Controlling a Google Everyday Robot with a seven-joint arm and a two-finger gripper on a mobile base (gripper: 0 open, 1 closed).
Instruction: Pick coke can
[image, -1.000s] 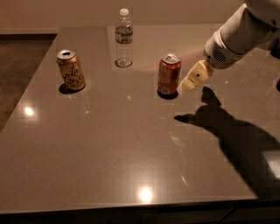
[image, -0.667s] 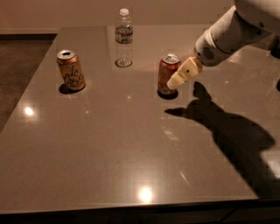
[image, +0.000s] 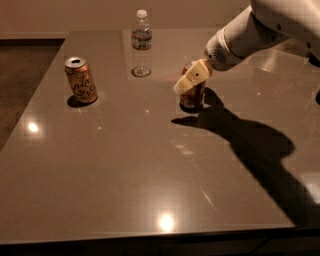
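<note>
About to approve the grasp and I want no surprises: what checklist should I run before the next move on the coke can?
1. The coke can stands upright on the table: ok.
2. The gripper is at the coke can's upper part: ok.
3. The gripper is touching the coke can: cannot tell.
4. The gold-orange can stands apart, far left of the gripper: ok.
5. The water bottle stands apart from the gripper, behind and to the left: ok.
</note>
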